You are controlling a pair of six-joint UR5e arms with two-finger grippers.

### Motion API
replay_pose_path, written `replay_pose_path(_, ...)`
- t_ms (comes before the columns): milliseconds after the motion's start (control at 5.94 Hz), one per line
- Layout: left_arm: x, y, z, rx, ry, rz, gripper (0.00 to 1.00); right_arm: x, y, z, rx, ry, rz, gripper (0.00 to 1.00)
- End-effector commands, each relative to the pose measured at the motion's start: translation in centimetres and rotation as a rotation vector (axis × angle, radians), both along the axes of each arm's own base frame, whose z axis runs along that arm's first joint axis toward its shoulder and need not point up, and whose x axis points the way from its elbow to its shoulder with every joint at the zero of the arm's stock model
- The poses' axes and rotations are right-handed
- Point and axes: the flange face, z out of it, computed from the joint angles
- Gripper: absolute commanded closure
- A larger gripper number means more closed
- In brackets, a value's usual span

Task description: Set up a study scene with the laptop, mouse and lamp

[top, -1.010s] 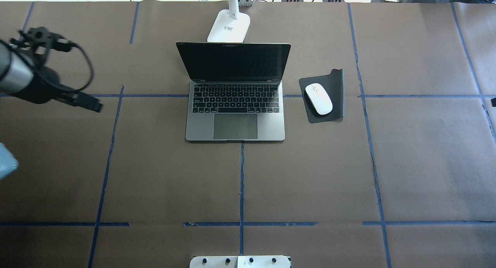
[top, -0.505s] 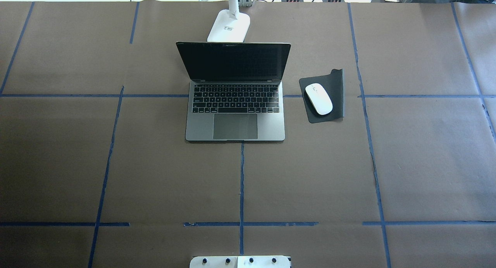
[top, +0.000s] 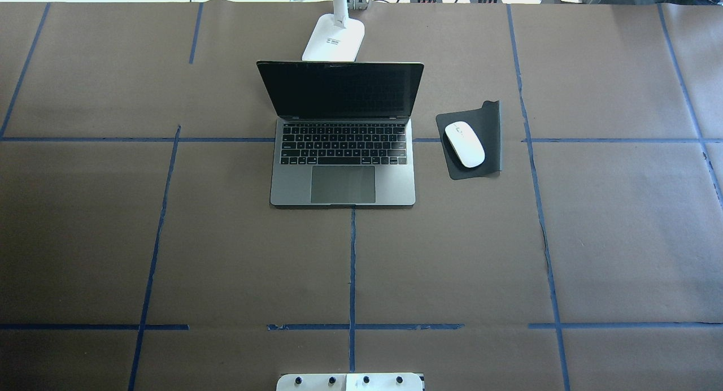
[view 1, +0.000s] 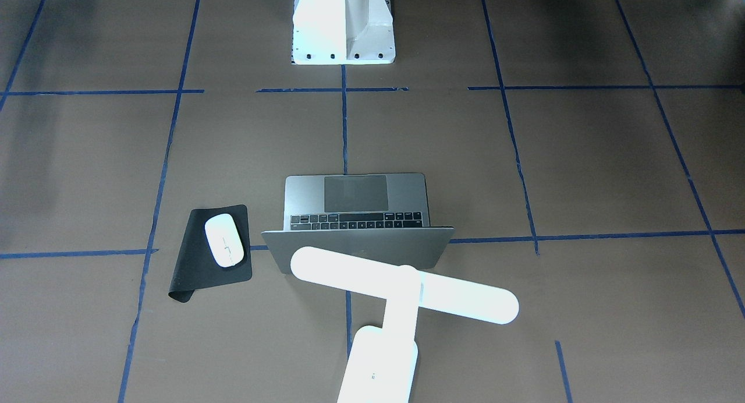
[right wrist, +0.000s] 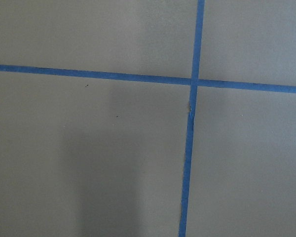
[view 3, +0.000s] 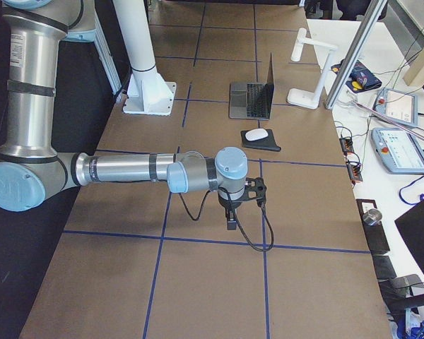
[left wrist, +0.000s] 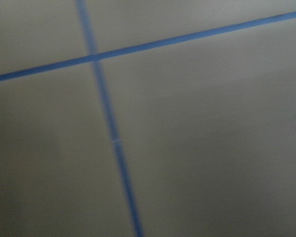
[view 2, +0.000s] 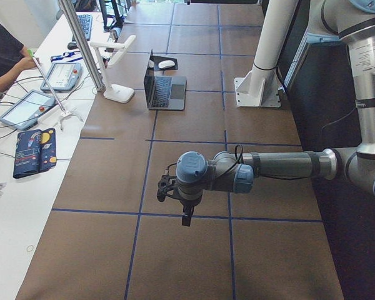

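The grey laptop point(top: 343, 179) stands open at the middle of the table, screen dark. To its right the white mouse point(top: 464, 144) lies on a black mouse pad point(top: 490, 125). The white lamp point(top: 334, 36) stands behind the laptop's lid, its bar point(view 1: 401, 286) over the lid's top edge in the front-facing view. My left gripper point(view 2: 184, 212) hangs over bare table far from the laptop, seen only in the left side view. My right gripper point(view 3: 231, 217) likewise shows only in the right side view. I cannot tell whether either one is open or shut.
The white bolted pedestal point(view 1: 343, 39) stands at the robot's side of the table. Blue tape lines point(top: 352, 266) cross the brown table cover. A bench with tablets point(view 2: 25, 109) and a seated person point(view 2: 3, 53) runs along the far side.
One second ago my left arm reached into the overhead view from the left edge. It has since pulled back out of that view. Laptop, mouse and lamp have not moved.
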Motion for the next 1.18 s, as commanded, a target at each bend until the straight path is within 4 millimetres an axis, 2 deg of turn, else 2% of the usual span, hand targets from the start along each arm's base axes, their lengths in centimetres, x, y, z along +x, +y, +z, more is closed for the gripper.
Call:
replay_pose_path(0,-0.4,2.6,-0.8,-0.090,0.002,0.003,0.00,0.0,0.4,0.3,-0.007,0.000,0.000,0.00)
replay_pose_path(168,-0.5,3.6,-1.4,-0.088,0.003,0.004,0.00,0.0,0.5,0.4,-0.013,-0.005,-0.002,0.00)
replay_pose_path(337,-0.4,3.7,-0.9,-0.086,0.003,0.014,0.00,-0.2,0.5,0.4,-0.013,-0.028,-0.007,0.00)
replay_pose_path(673,-0.4,3.2,-2.8,-0.050,0.005,0.008,0.00,-0.4,0.2,-0.5,0.008,-0.030,-0.011,0.00)
replay_pose_path(842,-0.3,3.3,-2.7,-0.055,0.028,0.009,0.00,-0.6,0.2,-0.8,0.011,-0.040,-0.016,0.00)
replay_pose_path(1010,-0.2,3.5,-3.5,-0.038,0.032,0.012,0.00,-1.0,0.0,-0.5,0.004,-0.041,-0.020,0.00)
